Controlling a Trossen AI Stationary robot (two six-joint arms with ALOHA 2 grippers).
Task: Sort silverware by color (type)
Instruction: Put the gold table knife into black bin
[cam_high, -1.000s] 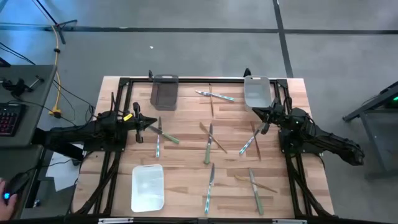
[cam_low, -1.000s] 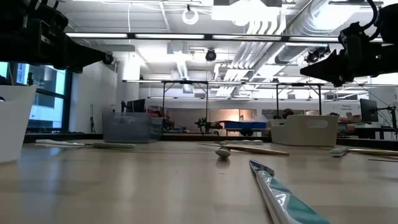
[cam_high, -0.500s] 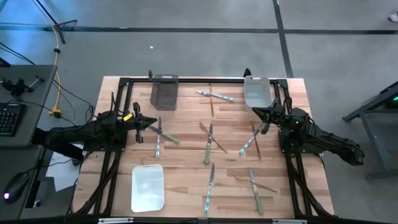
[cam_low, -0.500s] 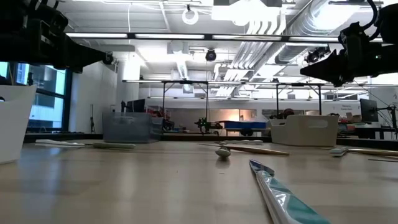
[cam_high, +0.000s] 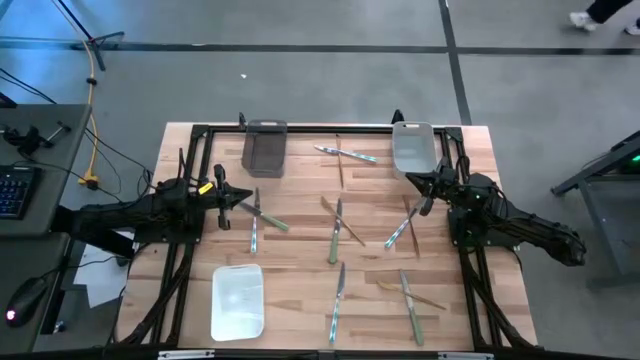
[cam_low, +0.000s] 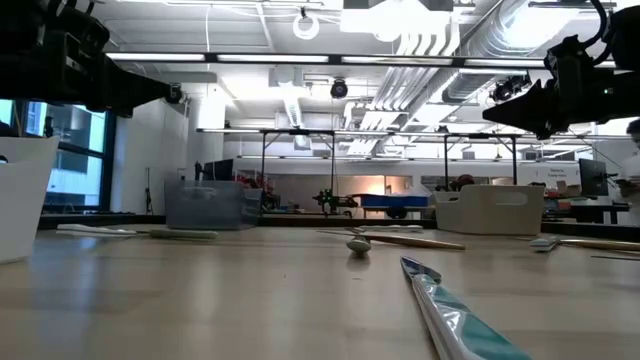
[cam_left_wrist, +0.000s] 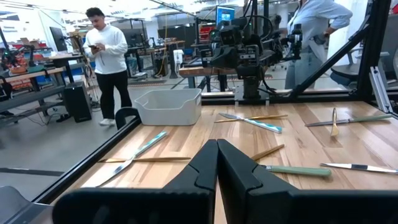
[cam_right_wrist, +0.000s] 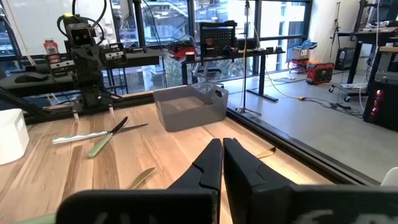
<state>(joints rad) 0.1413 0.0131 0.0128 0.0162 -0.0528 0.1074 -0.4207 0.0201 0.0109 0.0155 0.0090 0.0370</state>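
The silverware lies flat and scattered over the wooden table. A pale-teal knife (cam_high: 254, 224) and a green-handled knife (cam_high: 268, 219) lie just in front of my left gripper (cam_high: 237, 204). Another pair (cam_high: 346, 153) crosses between the far bins. Green and brown pieces (cam_high: 337, 228) cross at the centre. A teal one (cam_high: 400, 230) and a brown stick (cam_high: 410, 214) lie near my right gripper (cam_high: 424, 203). More pieces (cam_high: 337, 300) (cam_high: 409, 299) rest near the front edge. Both grippers hover above the table, shut and empty, fingertips meeting in the wrist views (cam_left_wrist: 217, 146) (cam_right_wrist: 222, 144).
A dark grey bin (cam_high: 265, 148) and a pale grey bin (cam_high: 413, 148) stand at the far edge, and a white bin (cam_high: 237, 300) at the near left. A black frame (cam_high: 300, 127) borders the table. People stand in the room beyond (cam_left_wrist: 111, 56).
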